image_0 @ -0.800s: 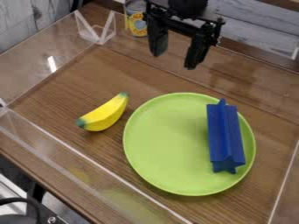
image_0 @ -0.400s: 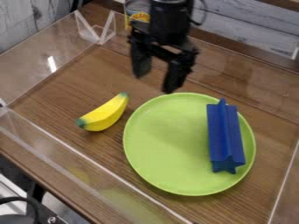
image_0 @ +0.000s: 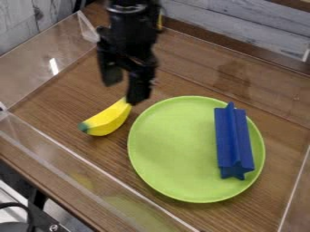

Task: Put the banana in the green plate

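Note:
A small yellow banana point(image_0: 107, 118) with a greenish tip lies on the wooden table, just left of the green plate point(image_0: 182, 154). My black gripper point(image_0: 123, 80) hangs above and slightly behind the banana, pointing down, its two fingers spread apart with nothing between them. One finger's tip comes down close over the banana's upper right end; I cannot tell whether it touches. The round lime-green plate fills the right half of the table.
A long blue ridged block point(image_0: 234, 140) lies on the right part of the plate. Clear acrylic walls point(image_0: 49, 63) border the table at the left, front and right. A yellow object stands at the back edge behind the arm.
The gripper has travelled from the back right toward the left and down, ending over the banana. Its fingers stayed open. Banana, plate and block have not moved.

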Action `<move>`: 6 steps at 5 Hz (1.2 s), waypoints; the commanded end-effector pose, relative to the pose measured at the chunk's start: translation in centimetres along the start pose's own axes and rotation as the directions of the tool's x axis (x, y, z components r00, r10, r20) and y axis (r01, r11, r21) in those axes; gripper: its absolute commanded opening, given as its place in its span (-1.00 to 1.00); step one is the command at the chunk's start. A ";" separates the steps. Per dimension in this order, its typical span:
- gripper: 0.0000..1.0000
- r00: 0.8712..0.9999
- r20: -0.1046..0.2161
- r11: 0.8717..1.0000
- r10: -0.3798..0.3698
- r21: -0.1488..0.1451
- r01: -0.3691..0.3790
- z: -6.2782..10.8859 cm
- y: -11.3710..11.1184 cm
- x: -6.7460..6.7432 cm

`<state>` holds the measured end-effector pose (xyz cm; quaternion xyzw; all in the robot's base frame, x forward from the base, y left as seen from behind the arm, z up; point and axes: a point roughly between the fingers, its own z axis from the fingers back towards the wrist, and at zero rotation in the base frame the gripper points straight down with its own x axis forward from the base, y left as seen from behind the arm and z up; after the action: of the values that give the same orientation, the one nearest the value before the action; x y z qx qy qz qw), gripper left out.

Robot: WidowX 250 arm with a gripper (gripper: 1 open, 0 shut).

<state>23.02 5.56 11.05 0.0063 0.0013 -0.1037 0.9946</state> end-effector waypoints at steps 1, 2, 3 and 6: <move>1.00 0.997 0.058 0.999 -0.044 0.034 0.042 0.1 1.4 -0.6; 1.00 0.997 0.067 0.998 -0.046 0.034 0.044 -0.7 1.8 -0.7; 1.00 0.996 0.073 0.999 -0.046 0.030 0.044 -1.6 2.1 -0.7; 1.00 0.994 0.104 0.999 -0.041 0.010 0.040 -4.2 2.8 -0.7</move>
<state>22.60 8.34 6.32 -0.0003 -0.0390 -0.1252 0.9914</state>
